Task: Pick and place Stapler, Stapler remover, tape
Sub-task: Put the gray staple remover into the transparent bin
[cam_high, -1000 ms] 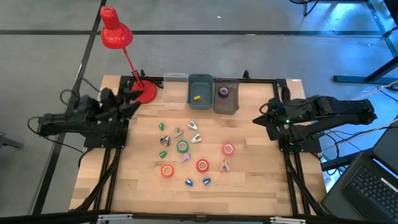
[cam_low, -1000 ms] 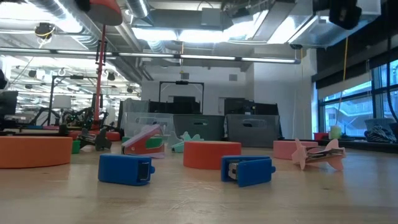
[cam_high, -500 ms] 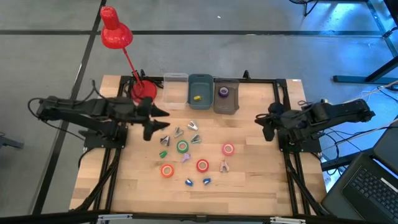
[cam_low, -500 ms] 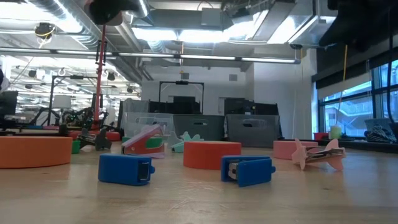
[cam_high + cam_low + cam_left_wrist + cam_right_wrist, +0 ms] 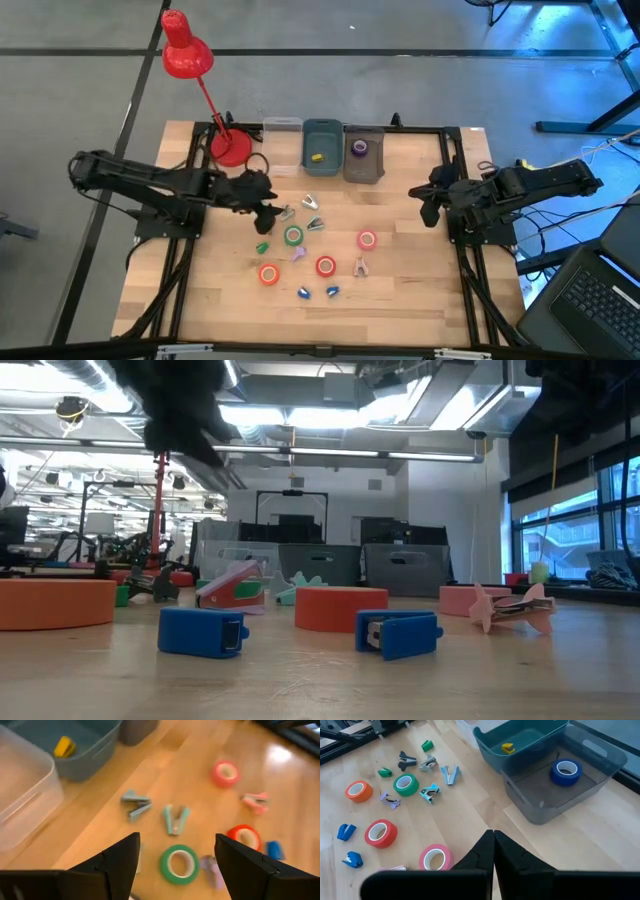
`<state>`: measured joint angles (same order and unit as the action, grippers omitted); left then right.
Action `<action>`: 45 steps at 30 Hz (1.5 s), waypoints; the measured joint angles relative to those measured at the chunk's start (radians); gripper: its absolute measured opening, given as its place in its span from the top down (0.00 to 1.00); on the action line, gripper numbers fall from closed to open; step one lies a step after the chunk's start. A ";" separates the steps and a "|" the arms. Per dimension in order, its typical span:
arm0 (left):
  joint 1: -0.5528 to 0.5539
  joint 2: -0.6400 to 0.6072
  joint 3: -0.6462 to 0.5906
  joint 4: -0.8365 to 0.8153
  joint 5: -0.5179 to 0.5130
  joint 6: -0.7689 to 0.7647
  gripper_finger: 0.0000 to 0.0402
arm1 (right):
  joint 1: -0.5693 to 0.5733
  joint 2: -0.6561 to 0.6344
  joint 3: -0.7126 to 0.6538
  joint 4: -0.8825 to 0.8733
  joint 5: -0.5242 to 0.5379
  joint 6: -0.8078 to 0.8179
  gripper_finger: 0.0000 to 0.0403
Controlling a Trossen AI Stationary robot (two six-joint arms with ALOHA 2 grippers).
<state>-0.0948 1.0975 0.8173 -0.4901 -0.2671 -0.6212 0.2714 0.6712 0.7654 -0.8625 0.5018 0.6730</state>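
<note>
Table, high view: pale wood (image 5: 400, 290) is seen from straight above, with three bins ranged along the far edge, apparently as drop places: a clear bin (image 5: 283, 146), a teal bin (image 5: 322, 145) with a small yellow piece in it, and a grey bin (image 5: 363, 155) already holding a purple tape.
Loose items, high view: a green tape (image 5: 293, 236), two orange-red tapes (image 5: 268, 274) (image 5: 325, 266) and a pink tape (image 5: 367, 240) are scattered mid-table among small staplers and removers, all still to be sorted.
Left gripper, high view: the left gripper (image 5: 268, 212) is stretched over the far-left part of the scatter; the green tape lies just beyond it, toward the front edge.
Right gripper, high view: the right gripper (image 5: 427, 203) is parked at the table's right side, well apart from the items.
Low view: two blue staplers (image 5: 203, 631) (image 5: 402, 634) stand in front, an orange tape (image 5: 341, 608) behind; a dark blurred arm is seen above.
Left wrist view: its fingers (image 5: 120, 860) are spread wide apart, empty; the green tape (image 5: 179, 864) lies between them on the wood, a teal remover (image 5: 176, 819) just past it. A grasp of the green tape is judged likeliest.
Right wrist view: the fingers (image 5: 485, 851) are pressed together with nothing held; the pink tape (image 5: 435, 857) lies near them, a blue-looking tape (image 5: 566, 771) in the grey bin.
</note>
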 joint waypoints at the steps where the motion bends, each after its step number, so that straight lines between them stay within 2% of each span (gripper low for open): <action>1: 0.000 0.020 0.000 -0.002 -0.009 -0.010 0.39 | 0.000 0.000 0.000 0.001 0.000 0.000 0.98; 7: 0.008 0.147 0.000 -0.005 -0.053 -0.130 0.39 | 0.000 0.000 0.000 0.002 0.003 0.000 0.98; 14: 0.013 0.274 0.000 -0.002 -0.138 -0.152 0.39 | 0.000 0.000 0.000 0.002 0.003 -0.002 0.97; 17: 0.013 0.318 0.000 -0.010 -0.131 -0.149 0.39 | 0.000 0.000 0.000 0.002 0.003 -0.003 0.98; 24: 0.013 0.384 0.000 -0.007 -0.028 -0.135 0.39 | -0.001 0.001 0.000 0.009 0.004 -0.036 0.96; 31: 0.017 0.434 0.000 0.006 -0.097 -0.136 0.39 | -0.001 0.001 0.000 0.048 0.035 -0.056 0.96; 37: 0.053 0.513 0.000 0.050 -0.095 -0.119 0.39 | -0.001 0.001 0.000 0.059 0.056 -0.056 0.96; 39: 0.066 0.537 0.000 0.075 -0.075 -0.120 0.42 | -0.001 0.001 0.000 0.059 0.056 -0.055 0.96; 41: 0.072 0.550 0.000 0.092 -0.056 -0.139 0.49 | -0.001 0.001 0.000 0.059 0.056 -0.055 0.96; 45: 0.074 0.555 0.000 0.111 -0.027 -0.151 0.75 | -0.001 0.001 0.000 0.059 0.056 -0.054 0.96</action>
<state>-0.0212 1.6525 0.8177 -0.3789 -0.2938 -0.7723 0.2703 0.6717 0.7658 -0.8032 0.5575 0.6193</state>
